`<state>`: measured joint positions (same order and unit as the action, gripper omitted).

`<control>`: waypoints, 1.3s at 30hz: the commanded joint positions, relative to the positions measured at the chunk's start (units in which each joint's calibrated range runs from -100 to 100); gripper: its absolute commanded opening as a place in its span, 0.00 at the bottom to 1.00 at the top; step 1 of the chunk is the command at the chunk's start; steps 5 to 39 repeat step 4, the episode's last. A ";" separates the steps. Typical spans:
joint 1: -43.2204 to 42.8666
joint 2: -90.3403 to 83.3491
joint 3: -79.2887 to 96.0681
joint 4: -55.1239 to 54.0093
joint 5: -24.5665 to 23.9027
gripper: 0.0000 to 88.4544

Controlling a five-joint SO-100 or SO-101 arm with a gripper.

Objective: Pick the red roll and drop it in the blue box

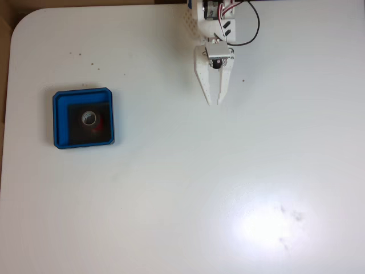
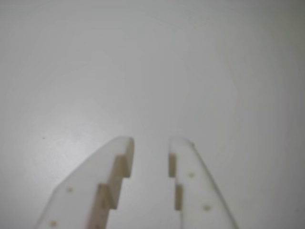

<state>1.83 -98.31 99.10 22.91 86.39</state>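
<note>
The blue box [image 1: 59,121] sits on the white table at the left of the fixed view. Inside it, on the black floor, lies the red roll [image 1: 97,125], its pale centre facing up. My white gripper [image 1: 214,102] hangs at the top middle of that view, far to the right of the box, fingers pointing toward the table's near side. In the wrist view my gripper [image 2: 150,143] is open with a narrow gap, and only bare white table shows between the fingers [image 2: 116,167].
The white table [image 1: 182,188] spreads wide around the arm, with a bright glare patch at the lower right of the fixed view. A few small dark specks [image 1: 80,55] dot its surface. The table's rounded corner and left edge lie beyond the box.
</note>
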 commanded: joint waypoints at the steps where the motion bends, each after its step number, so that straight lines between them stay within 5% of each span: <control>1: 0.07 -0.69 0.90 -0.71 -0.06 0.01; 39: 0.07 -0.69 0.90 -0.71 -0.06 0.01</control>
